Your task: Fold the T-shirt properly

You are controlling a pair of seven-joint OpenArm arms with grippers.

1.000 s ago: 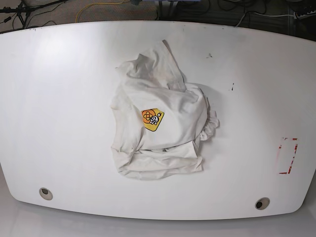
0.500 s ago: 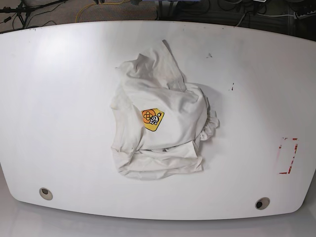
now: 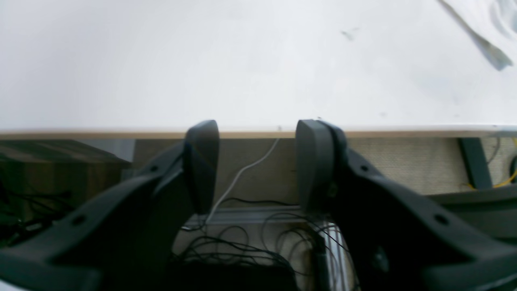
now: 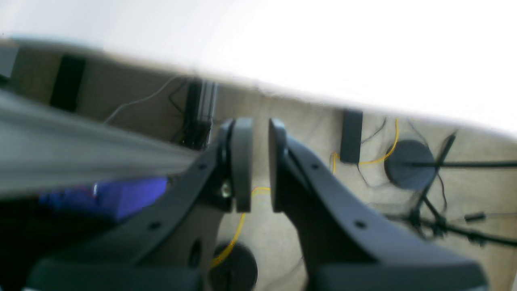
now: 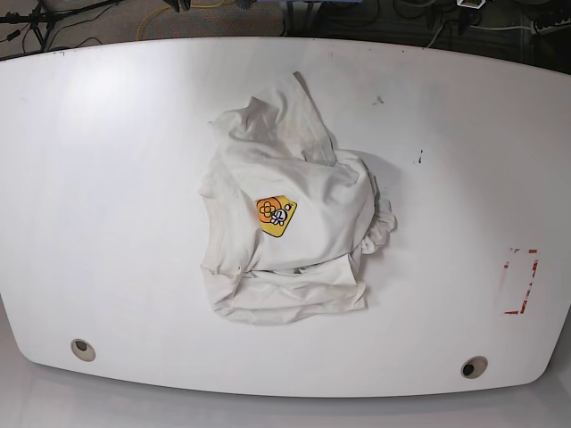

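The off-white, wrinkled cotton T-shirt (image 5: 290,218) lies crumpled mid-table, its yellow-orange pentagon badge (image 5: 276,215) facing up. Neither arm reaches it: the black right gripper (image 4: 259,165) hangs off the table edge, jaws nearly together and empty; the black left gripper (image 3: 257,165), jaws parted, holds nothing there too. The glossy white curved table (image 5: 107,178) stands over a floor strewn with cables (image 4: 371,159).

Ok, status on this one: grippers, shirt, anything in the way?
Left gripper open, empty, off the table edge. Right gripper nearly shut, empty. Off-white wrinkled cotton T-shirt crumpled mid white table, unfolded, orange badge up. Nothing in the way.
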